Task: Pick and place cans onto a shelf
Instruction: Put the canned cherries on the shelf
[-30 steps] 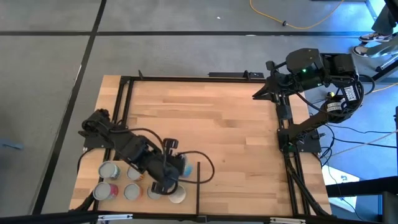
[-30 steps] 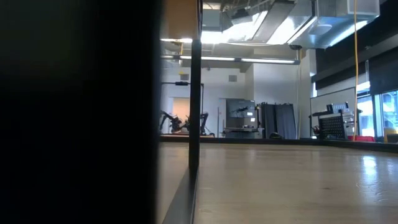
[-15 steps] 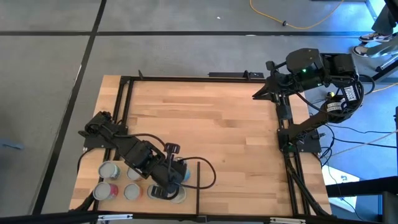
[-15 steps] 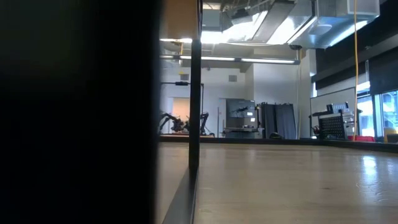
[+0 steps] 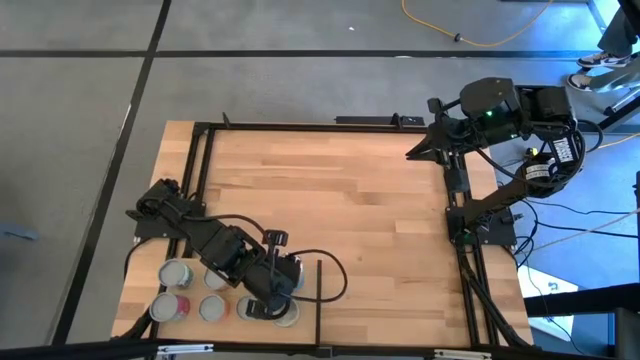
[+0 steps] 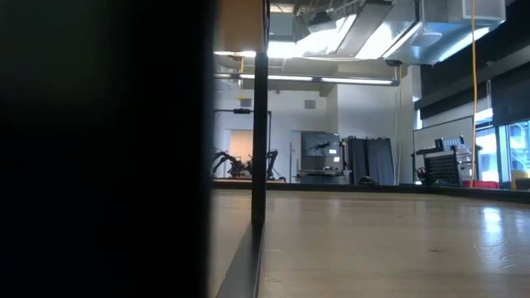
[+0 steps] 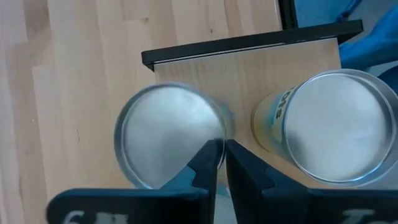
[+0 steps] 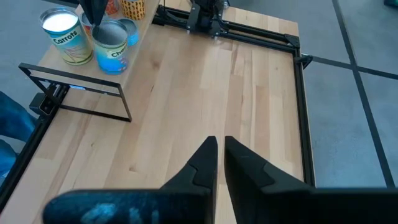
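Observation:
My left gripper (image 5: 272,296) is down over the near-left raised shelf (image 5: 308,318) and starting to open on a blue-labelled can (image 8: 112,43) with a grey top (image 7: 165,134). A cream-topped can with a yellow-green label (image 7: 339,127) stands right beside it on the shelf board (image 7: 280,68). Several more cans (image 5: 175,272) stand on the shelf to the left. My right gripper (image 8: 221,146) is shut and empty, high over the table's far right corner (image 5: 415,152). My left gripper pinches the blue-labelled can's rim (image 7: 222,132) on the side next to the yellow-green can, one finger (image 7: 208,158) over the can's top and the other outside it. The fingers come from above, pointing down. The can stands upright, its base seemingly on the shelf board (image 8: 87,70).
The shelf's black frame edge (image 5: 320,290) borders the open wood-plank tabletop (image 5: 370,210). Orange-labelled cans (image 8: 130,7) stand behind the held one. A black rail frame (image 5: 455,200) runs along the table's sides. A dark mass blocks the left of the low view (image 6: 99,149).
My left gripper has carried the blue-labelled can toward the table's near edge and down onto the shelf, beside the cream-topped can. It has moved little in the last half second and is starting to open.

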